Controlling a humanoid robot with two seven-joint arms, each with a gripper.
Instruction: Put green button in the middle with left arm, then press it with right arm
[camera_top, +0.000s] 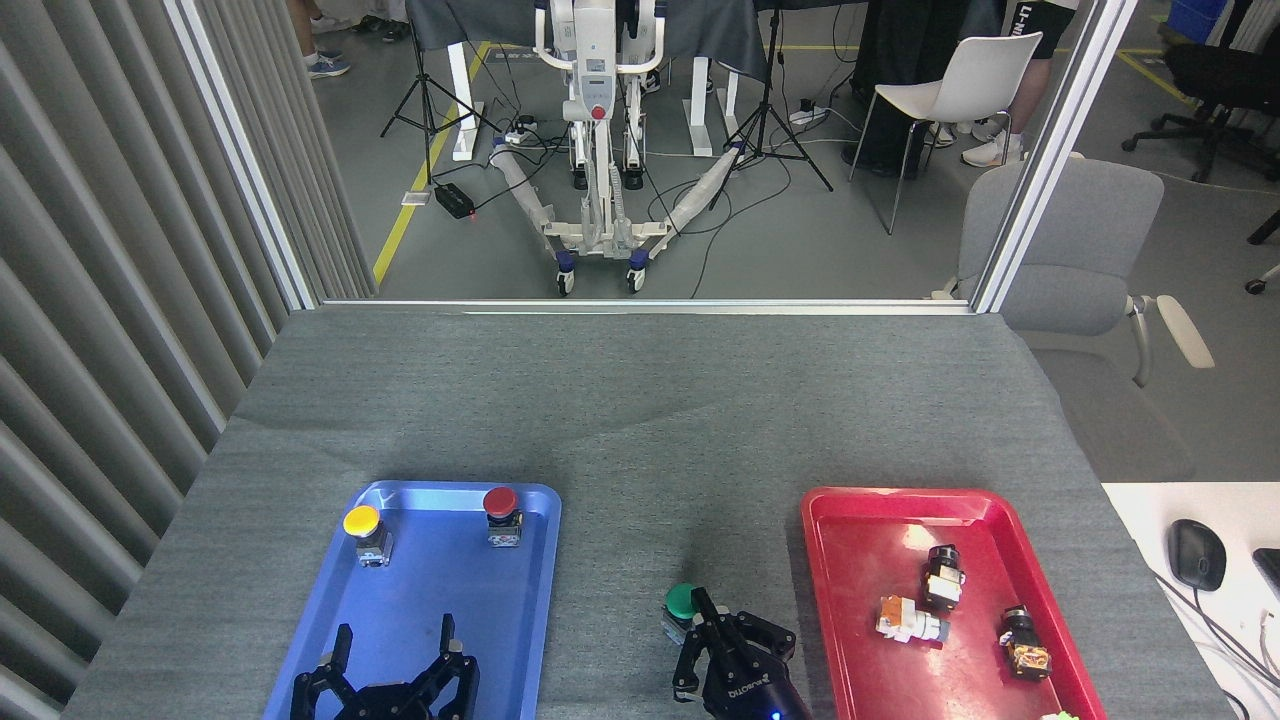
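The small push-button with a domed green cap (683, 600) stands on the dark grey felt tabletop cloth (640, 440) between the blue plastic tray (520, 600) and red plastic tray (860, 520). The black right gripper (706, 622), fingers curled narrow, touches the cap with one fingertip. The black left gripper (395, 645) spreads wide and empty over the blue tray

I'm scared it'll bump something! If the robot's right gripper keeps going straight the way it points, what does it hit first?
Probably the green button. The right gripper points up-left, with one finger already at the cap. Whether it touches yet, I can't tell.
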